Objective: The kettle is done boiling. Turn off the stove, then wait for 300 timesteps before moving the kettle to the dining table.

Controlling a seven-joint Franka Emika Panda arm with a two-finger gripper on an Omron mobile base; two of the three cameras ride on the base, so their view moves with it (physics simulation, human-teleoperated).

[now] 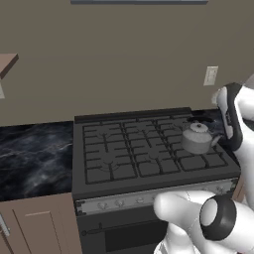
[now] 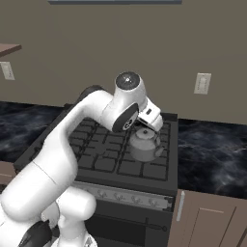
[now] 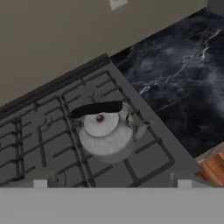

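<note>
- Kettle point(image 3: 105, 136) sits on the stove point(image 1: 129, 154), on the grates toward the right-hand side, in the front half; that is where it boiled, and it is upright with its dark handle arched over the lid.
- My hand point(image 3: 112, 183) hangs above it and looks down on the lid, fingers spread wide and holding nothing, clear of the kettle.
- I judge I am placed here so the handle lies straight ahead between my fingers: a drop down and a squeeze across that arch would be the grasp.
- Spout points toward the black marble counter point(image 3: 183, 83) beside the stove, so the handle runs roughly along the back wall; my wrist would need to match that line.
- Knobs point(image 2: 125, 197) along the silver front strip are small; I cannot tell from here whether the burner is off.
- In the right base view my arm bends over the grates, and the wrist covers the top of the kettle.
</note>
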